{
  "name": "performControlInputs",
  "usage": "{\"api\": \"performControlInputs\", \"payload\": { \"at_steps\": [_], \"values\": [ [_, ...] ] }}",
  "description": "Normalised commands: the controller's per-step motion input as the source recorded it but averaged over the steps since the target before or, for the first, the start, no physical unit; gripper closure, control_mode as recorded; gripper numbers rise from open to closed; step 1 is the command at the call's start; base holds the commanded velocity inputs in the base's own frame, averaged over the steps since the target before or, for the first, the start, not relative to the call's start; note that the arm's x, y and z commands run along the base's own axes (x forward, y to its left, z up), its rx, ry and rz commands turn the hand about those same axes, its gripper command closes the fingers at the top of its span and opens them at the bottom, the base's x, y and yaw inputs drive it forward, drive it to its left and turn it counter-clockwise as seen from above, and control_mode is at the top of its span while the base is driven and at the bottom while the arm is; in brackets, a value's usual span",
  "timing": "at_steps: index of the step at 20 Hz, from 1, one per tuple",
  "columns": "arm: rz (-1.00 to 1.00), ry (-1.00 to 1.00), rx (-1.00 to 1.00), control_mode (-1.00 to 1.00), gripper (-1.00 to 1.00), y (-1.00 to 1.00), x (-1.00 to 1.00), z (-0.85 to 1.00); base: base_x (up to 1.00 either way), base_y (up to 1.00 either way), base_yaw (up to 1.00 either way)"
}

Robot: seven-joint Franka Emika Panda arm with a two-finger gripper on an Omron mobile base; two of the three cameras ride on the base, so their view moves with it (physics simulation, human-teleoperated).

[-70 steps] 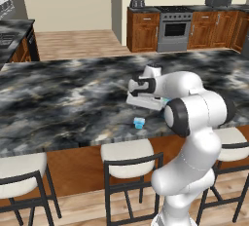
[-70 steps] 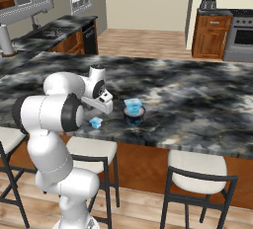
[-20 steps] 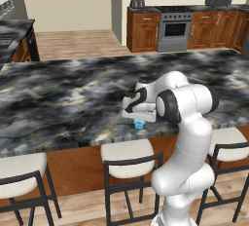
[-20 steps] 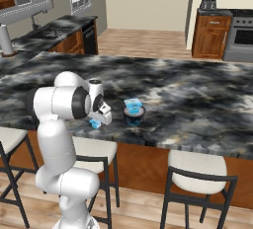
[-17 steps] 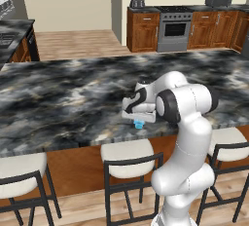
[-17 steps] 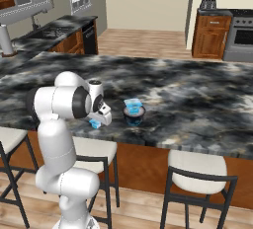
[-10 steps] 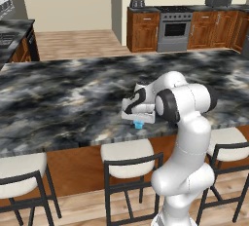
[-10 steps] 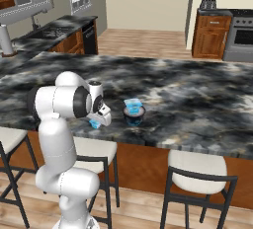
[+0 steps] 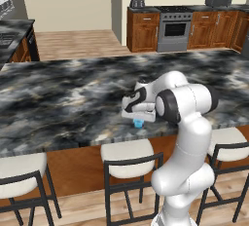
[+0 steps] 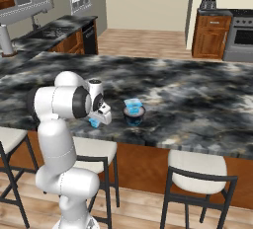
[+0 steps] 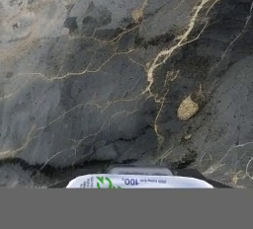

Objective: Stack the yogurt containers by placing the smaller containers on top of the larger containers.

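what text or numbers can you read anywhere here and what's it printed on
"100." in dark print on the white lid of the small yogurt cup at the bottom of the hand view.
Green marks beside it: too cut off to read.
Tiny words after the number: too blurred to read.
Base views: no readable text.

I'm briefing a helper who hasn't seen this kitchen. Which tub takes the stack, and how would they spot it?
Find the long dark marble island counter with stools along its near edge. Near that edge, right of the white arm in the right base view, sits the wide dark-rimmed tub, already carrying a light-blue cup. The tiny blue cup under the end effector is much narrower.
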Motion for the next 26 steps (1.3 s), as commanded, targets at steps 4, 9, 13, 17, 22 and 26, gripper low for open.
{"api": "performControlInputs", "payload": {
  "at_steps": [4,9,13,17,22,26],
  "values": [
    [0.00,0.03,0.00,-1.00,1.00,-0.06,0.00,0.35,0.00,0.00,0.00],
    [0.00,0.10,0.00,-1.00,1.00,-0.09,0.00,0.42,0.00,0.00,0.00],
    [0.00,0.13,0.00,-1.00,1.00,-0.12,0.00,0.44,0.00,0.00,0.00],
    [0.00,0.14,0.00,-1.00,1.00,-0.12,0.00,0.49,0.00,0.00,0.00],
    [0.00,0.19,0.00,-1.00,1.00,-0.12,0.00,0.50,0.00,0.00,0.00],
    [0.00,0.23,0.00,-1.00,1.00,-0.15,0.00,0.48,0.00,0.00,0.00]
  ]
}}
